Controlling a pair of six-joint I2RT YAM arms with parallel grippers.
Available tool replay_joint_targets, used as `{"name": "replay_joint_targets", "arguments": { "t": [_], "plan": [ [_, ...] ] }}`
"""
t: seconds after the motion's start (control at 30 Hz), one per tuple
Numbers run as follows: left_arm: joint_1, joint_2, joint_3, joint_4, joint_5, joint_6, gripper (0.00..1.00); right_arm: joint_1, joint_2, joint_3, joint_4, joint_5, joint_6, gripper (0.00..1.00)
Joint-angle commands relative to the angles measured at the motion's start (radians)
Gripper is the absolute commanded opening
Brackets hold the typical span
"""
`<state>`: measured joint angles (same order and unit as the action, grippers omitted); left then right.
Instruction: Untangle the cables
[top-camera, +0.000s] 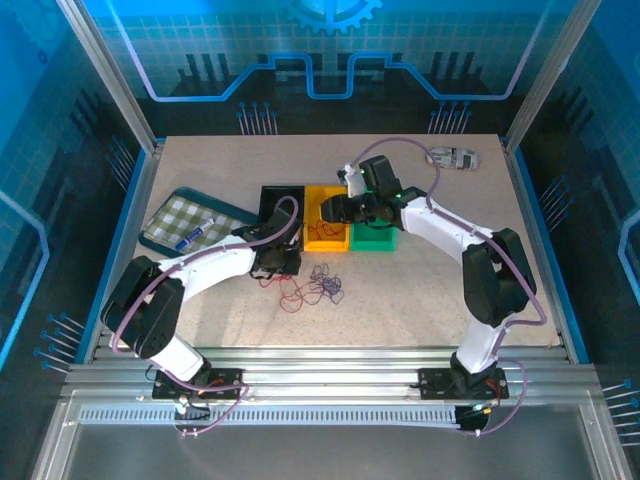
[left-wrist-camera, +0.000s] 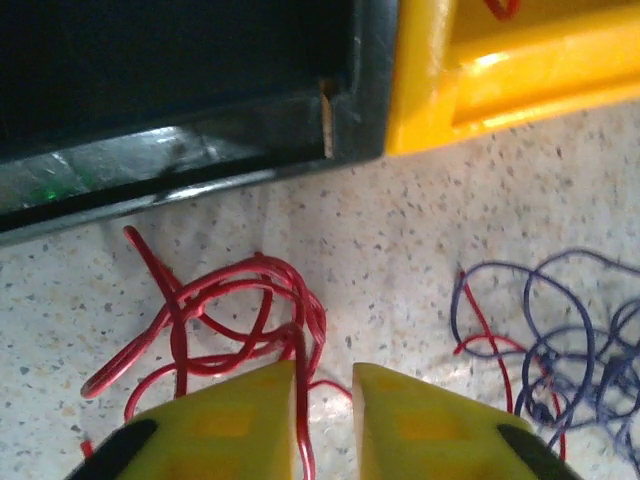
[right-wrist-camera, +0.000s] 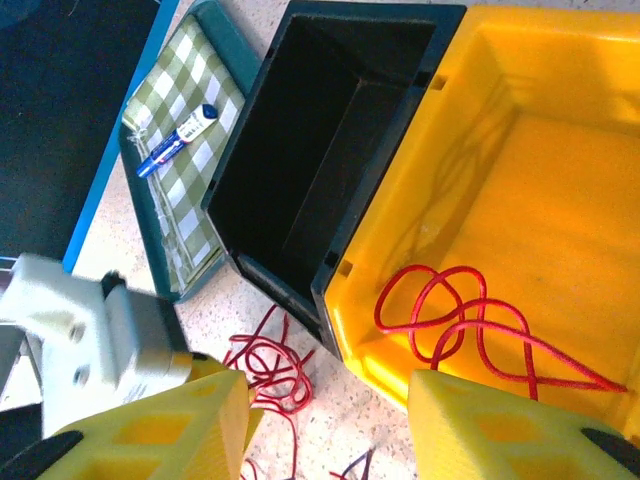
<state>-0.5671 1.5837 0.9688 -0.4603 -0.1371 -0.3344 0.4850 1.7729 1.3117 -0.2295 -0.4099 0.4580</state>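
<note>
Both arms look like the same build on my screen. The left arm (top-camera: 205, 265) and right arm (top-camera: 440, 225) have white shells broken up by bulky black joint housings. A purple-grey cable (top-camera: 437, 178) loops loosely along each one, down to black mounting plates (top-camera: 200, 380). The left claw (left-wrist-camera: 325, 380) has bright yellow fingers (left-wrist-camera: 240, 420) with shallow square recesses and black corners. The right claw (right-wrist-camera: 330, 390) matches it. The left wrist's pale grey housing (right-wrist-camera: 90, 330) carries round screw holes.
</note>
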Motion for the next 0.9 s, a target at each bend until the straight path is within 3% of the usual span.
{"name": "replay_joint_targets", "arguments": {
  "t": [0.0, 0.23, 0.4, 0.57, 0.67, 0.87],
  "plan": [
    [-0.003, 0.005, 0.047, -0.023, -0.062, -0.010, 0.03, 0.024, -0.059, -0.052, -0.020, -0.054, -0.043, 0.46],
    [0.039, -0.150, 0.024, 0.030, 0.074, -0.060, 0.00, 0.127, -0.086, -0.160, -0.149, -0.125, -0.197, 0.45],
    [0.152, -0.241, -0.003, 0.084, 0.342, -0.141, 0.00, 0.205, 0.003, -0.148, -0.142, -0.127, -0.231, 0.46],
    [0.167, -0.263, 0.019, 0.047, 0.485, -0.145, 0.00, 0.217, 0.123, -0.088, -0.174, -0.096, -0.244, 0.46],
    [0.167, -0.274, 0.019, 0.017, 0.519, -0.158, 0.00, 0.219, 0.152, -0.071, -0.185, -0.067, -0.265, 0.47],
    [0.168, -0.328, -0.010, -0.008, 0.560, -0.147, 0.00, 0.207, 0.055, -0.174, -0.047, -0.159, -0.285, 0.59]
  ]
}}
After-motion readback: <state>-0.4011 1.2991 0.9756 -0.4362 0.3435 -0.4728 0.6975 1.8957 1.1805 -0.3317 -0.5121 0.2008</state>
